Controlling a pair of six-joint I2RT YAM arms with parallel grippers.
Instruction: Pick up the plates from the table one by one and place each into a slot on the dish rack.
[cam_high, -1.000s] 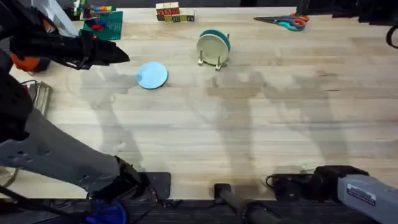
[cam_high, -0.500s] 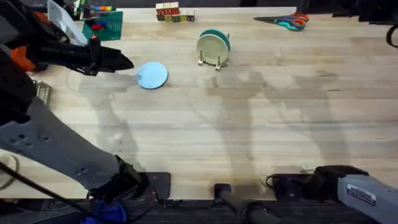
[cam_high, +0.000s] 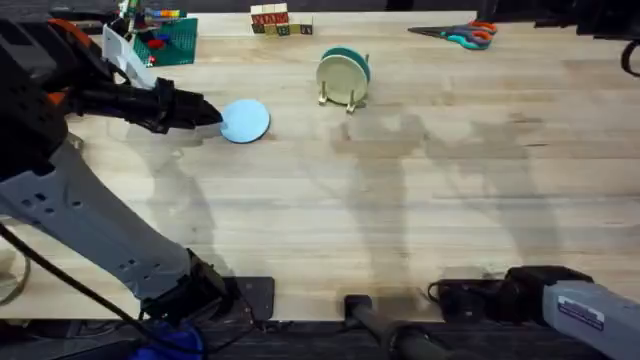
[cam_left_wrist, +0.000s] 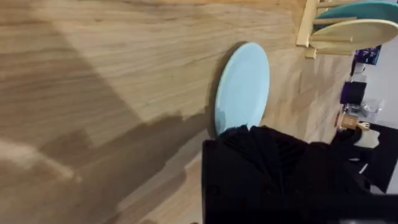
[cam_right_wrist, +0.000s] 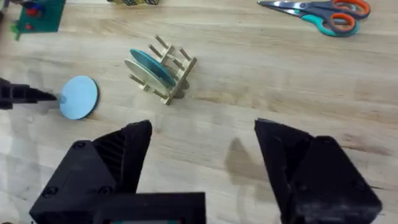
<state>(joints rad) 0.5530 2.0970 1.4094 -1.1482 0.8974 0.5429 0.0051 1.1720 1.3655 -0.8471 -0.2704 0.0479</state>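
A light blue plate (cam_high: 248, 120) (cam_left_wrist: 244, 84) (cam_right_wrist: 79, 96) lies flat on the table (cam_high: 400, 200), left of the dish rack (cam_high: 350, 103) (cam_right_wrist: 181, 67). A cream plate (cam_high: 337, 76) and a teal plate (cam_high: 357, 57) stand upright in the rack's slots. My left gripper (cam_high: 210, 114) (cam_left_wrist: 261, 143) (cam_right_wrist: 53, 98) reaches in low from the left, its tip at the blue plate's left edge. In the left wrist view the plate's near rim runs behind the black gripper body. My right gripper (cam_right_wrist: 202, 168) hangs open with nothing in it, high up at the table's back right.
A green pegboard (cam_high: 165, 40) with coloured pieces sits at the back left. Letter blocks (cam_high: 280, 20) are at the back middle and scissors (cam_high: 455, 36) (cam_right_wrist: 323, 14) at the back right. Bare wood stretches across the middle and right of the table.
My left gripper has come down to the blue plate's left edge. The plate, the rack and the right arm have not moved.
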